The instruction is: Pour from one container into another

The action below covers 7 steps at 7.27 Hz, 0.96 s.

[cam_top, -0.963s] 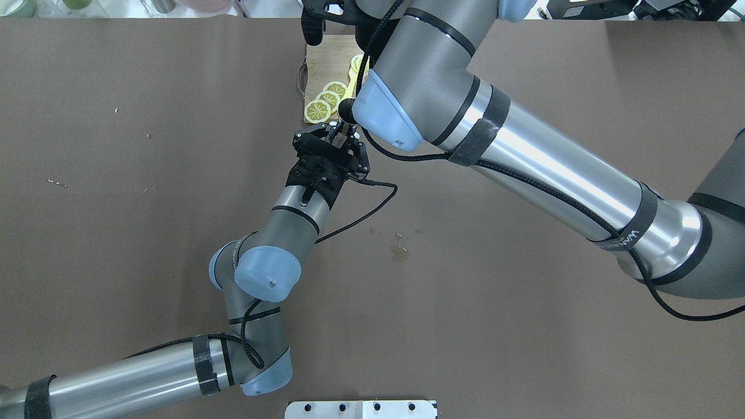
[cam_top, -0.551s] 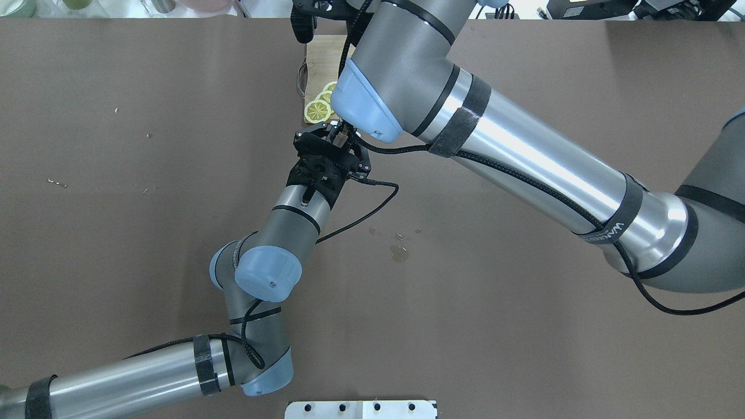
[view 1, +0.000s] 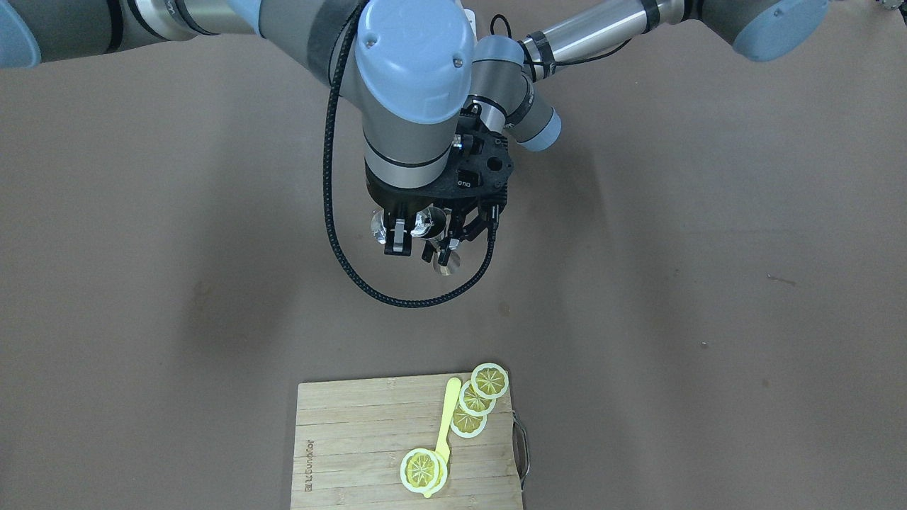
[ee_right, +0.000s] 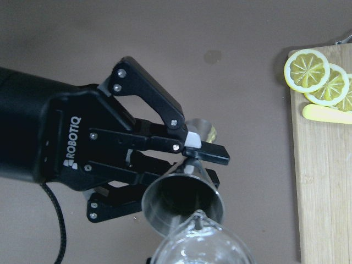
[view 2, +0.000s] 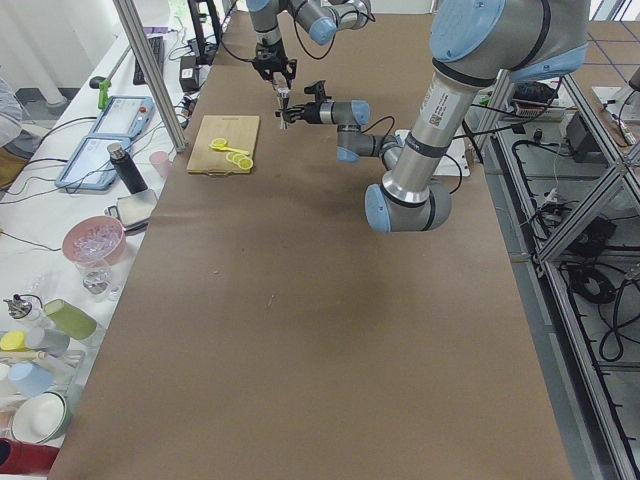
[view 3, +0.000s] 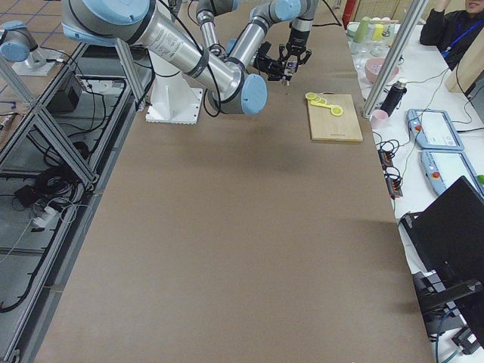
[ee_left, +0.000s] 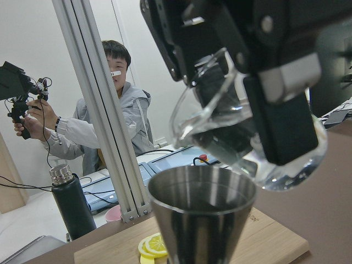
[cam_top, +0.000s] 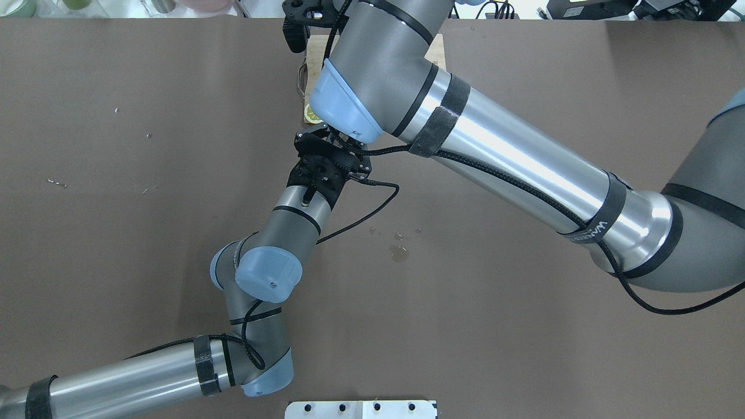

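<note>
bright, even light from above; soft shadows on the table (view 1: 198,297) either side of the right gripper (view 1: 411,241); the cup (ee_right: 201,247) in it blurs up close.

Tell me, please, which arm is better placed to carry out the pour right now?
The right. Its gripper holds the glass cup tilted, with the lip over the open mouth of the jigger. The left gripper only holds the jigger upright by its waist below.

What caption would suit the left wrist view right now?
Right gripper holds the glass cup tilted, lip over the steel jigger; lemon slices on a board behind.
</note>
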Available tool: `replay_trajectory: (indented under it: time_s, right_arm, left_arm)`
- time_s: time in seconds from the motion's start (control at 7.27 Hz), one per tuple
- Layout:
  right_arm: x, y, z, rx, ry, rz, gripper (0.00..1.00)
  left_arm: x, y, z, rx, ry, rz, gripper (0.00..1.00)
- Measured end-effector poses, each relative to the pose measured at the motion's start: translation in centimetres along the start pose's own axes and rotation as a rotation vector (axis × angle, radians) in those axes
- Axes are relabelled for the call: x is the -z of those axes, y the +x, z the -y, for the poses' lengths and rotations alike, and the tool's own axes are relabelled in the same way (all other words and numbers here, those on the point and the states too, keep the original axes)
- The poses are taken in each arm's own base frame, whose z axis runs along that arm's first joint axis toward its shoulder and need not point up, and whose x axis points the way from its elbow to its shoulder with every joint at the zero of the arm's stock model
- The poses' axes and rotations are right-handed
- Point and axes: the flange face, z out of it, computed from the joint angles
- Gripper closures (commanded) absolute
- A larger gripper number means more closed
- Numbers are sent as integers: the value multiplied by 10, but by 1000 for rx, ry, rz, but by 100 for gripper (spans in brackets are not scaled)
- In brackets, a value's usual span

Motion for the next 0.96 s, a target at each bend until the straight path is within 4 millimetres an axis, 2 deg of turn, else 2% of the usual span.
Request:
replay_trajectory:
  time_s: [0.96]
  right_arm:
    - [2,1,-3,30,-103,39,100]
  left_arm:
    - [0,0,0,1,1,-1,100]
